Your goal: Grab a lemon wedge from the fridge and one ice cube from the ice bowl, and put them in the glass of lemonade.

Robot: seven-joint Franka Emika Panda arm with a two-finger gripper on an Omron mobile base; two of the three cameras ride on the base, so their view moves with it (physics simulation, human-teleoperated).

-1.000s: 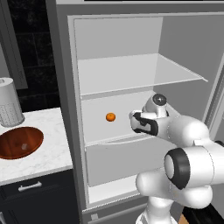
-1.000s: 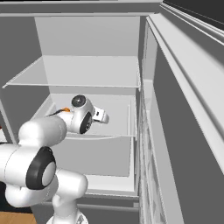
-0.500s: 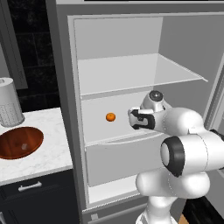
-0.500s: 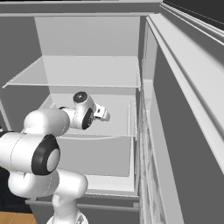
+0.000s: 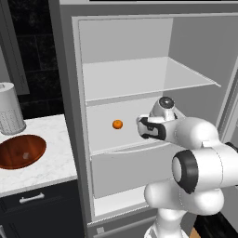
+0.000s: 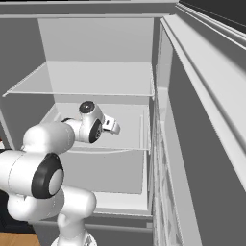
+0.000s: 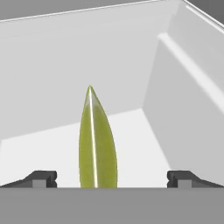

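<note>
The fridge (image 5: 139, 42) stands open with the white arm reaching into its middle compartment, and its size is the first hazard: the forearm and wrist sit close to the shelf (image 5: 139, 79) above and the drawer front below, so a careless lift or a sideways swing could knock the shelf edge or the side wall. On the tabletop (image 5: 51, 162) to the left sit the ice bowl (image 5: 21, 151) and a ribbed white canister (image 5: 9, 108), well apart from the arm and in no danger for now; carrying the wedge out later could brush the fridge's door frame if the arm swings wide. The gripper (image 5: 141, 128) has its jaws spread fully, released and holding nothing, pointing toward the lemon wedge (image 5: 117, 124), which rests on the middle shelf floor near the back, just beyond the jaws. In the hand view the lemon wedge (image 7: 97, 144) stands as a thin, upright, pointed sliver centred between the two finger tips (image 7: 40, 178), and this is where the likeliest trouble lies, as I judge it: the wedge is tiny and narrow, so if the jaws close too early they pinch air, and if the hand pushes on too far it may nudge the wedge toward the back wall or tip it flat. A slightly off-centre closing could also squirt the smooth piece sideways out of the jaws.
</note>
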